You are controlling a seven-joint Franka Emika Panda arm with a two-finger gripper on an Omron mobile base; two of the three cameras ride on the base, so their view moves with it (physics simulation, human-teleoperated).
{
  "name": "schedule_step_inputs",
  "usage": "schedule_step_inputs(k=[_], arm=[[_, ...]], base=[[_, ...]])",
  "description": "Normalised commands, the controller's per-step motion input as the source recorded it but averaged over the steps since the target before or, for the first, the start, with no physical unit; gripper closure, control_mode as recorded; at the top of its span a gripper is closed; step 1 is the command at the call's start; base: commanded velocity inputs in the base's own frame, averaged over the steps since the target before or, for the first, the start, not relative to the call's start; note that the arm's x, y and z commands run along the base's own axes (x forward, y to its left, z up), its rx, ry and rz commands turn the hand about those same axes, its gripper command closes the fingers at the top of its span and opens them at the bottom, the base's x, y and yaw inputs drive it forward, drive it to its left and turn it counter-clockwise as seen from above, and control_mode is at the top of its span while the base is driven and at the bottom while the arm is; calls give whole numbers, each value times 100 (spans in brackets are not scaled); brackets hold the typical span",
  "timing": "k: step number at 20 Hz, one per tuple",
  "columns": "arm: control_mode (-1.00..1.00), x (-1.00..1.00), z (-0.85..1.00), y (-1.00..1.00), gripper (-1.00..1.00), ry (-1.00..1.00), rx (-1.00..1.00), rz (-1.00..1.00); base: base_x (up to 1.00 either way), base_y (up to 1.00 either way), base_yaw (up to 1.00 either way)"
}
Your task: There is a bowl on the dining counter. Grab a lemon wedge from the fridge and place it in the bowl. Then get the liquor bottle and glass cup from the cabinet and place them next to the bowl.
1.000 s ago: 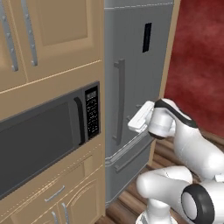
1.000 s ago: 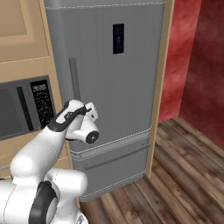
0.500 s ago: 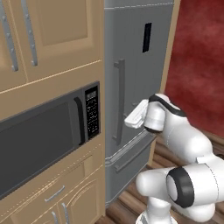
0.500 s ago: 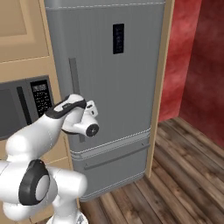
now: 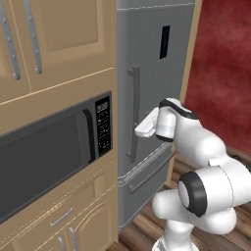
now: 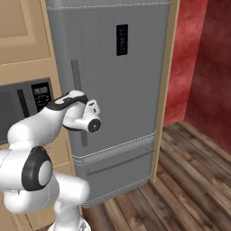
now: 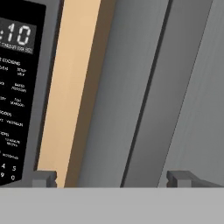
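— Which step is this?
— The first, by the look of it: the fridge [image 6: 122, 90] is shut, so the lemon wedge is presumably inside, unseen. The gripper [image 7: 111, 178] faces the door handle [image 7: 159, 96], jaws released either side.
— Next move?
— Likely closing on the handle and pulling. The arm reaches forward, elbow bent, beside the microwave [image 5: 49, 147].

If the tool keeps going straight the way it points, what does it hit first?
Most likely the fridge door handle, which runs between the tool's open fingertips in the hand view; depth to it is unclear.
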Motion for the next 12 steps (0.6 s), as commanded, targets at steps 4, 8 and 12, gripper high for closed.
schedule_step_inputs(k=[4,8,12], arm=[[-100,27,0,11,-100,0,0,0],[-100,25,0,0,-100,0,0,0],[-100,23,0,0,-100,0,0,0]], base=[[0,0,0],[0,0,0],[0,0,0]])
